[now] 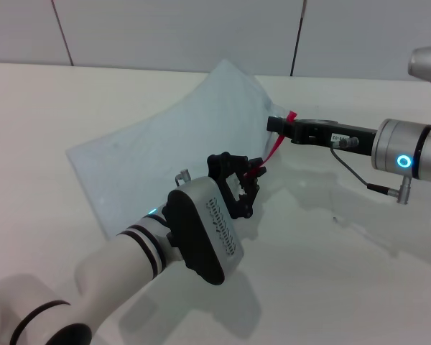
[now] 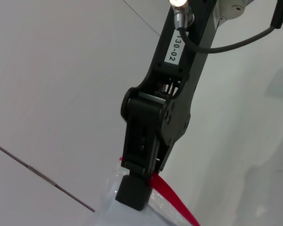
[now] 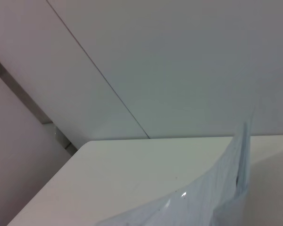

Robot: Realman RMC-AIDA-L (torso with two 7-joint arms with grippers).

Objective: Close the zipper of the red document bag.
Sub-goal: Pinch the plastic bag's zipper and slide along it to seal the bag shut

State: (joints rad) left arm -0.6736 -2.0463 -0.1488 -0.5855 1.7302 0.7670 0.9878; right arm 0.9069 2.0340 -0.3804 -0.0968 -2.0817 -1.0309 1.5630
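Observation:
The red document bag [image 1: 151, 158] is a pale blue translucent pouch on the white table, with its far right corner raised off the surface. Its zipper [image 1: 275, 147] is a thin red strip curving slightly between my two grippers. My right gripper [image 1: 276, 126] reaches in from the right and is shut on the raised corner at the zipper's far end. My left gripper [image 1: 250, 176] is closing on the zipper at its near end; the slider is hidden between the fingers. In the left wrist view, the right gripper [image 2: 139, 188] pinches the bag corner beside the zipper [image 2: 174, 200]. The right wrist view shows the curved bag [image 3: 203, 202], the table and the wall.
The white table [image 1: 345, 251] stretches to the right and front of the bag. A pale panelled wall [image 1: 172, 29] with dark seams rises right behind the table's far edge. The right arm's cable [image 1: 355, 176] hangs just above the table.

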